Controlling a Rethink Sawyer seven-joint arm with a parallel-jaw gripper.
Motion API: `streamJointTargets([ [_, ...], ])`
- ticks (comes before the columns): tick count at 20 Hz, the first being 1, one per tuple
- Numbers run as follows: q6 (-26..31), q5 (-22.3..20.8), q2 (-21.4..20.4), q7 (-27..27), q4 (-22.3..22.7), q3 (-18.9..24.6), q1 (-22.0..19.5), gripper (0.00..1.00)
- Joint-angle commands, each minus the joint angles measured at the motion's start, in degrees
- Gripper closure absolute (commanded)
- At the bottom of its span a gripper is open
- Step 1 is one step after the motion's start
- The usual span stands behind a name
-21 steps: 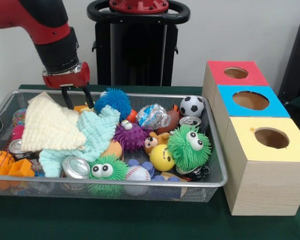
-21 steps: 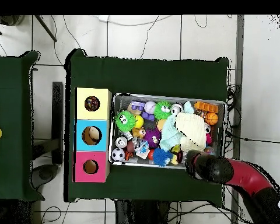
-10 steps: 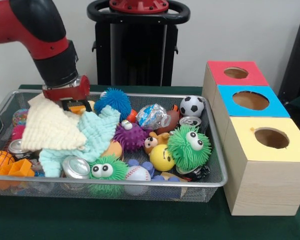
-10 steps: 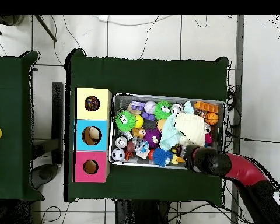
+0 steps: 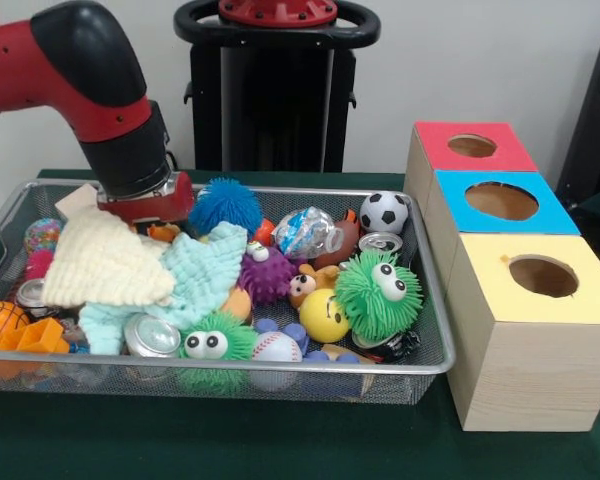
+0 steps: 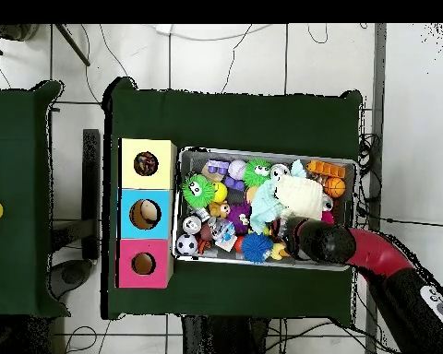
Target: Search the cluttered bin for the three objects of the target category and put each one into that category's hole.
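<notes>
Standing on a dark green tablecloth [image 5: 280, 440], the wire bin [image 5: 435, 362] was the landmark for everything else. Just right of it sat three wooden boxes in a row, the red box [image 5: 470, 150], the blue box [image 5: 500, 205] and the yellow box [image 5: 540, 285], each with a round hole on top. Behind the bin rose a white wall [image 5: 480, 60]. The gripper [image 5: 145, 210] was sunk among cloths at the bin's back left; whether its fingers were released or clenched could not be told. Inside the bin lay a soccer ball [image 5: 384, 212] and toys. From overhead, a tiled floor [image 6: 262, 55] with cables surrounded it.
</notes>
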Motion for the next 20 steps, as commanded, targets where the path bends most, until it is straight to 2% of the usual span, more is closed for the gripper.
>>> streamJointTargets([
  [1,-4.04,-4.83,12.51,-9.47,-11.34,3.48,1.90,0.00],
  [3,-3.94,-4.87,13.28,-10.58,-11.82,4.23,1.44,0.00],
  [4,-5.82,-4.64,14.05,-9.44,-11.45,5.04,0.36,1.00],
  [7,-7.75,-4.99,14.05,-8.48,-11.01,5.28,0.00,1.00],
  [9,-4.79,-5.21,11.73,-9.32,-10.39,5.05,1.06,1.00],
  [16,-5.69,-2.70,-5.82,1.78,0.83,3.95,4.89,1.00],
  [20,-1.11,0.71,-12.14,2.83,3.54,5.28,6.00,1.00],
])
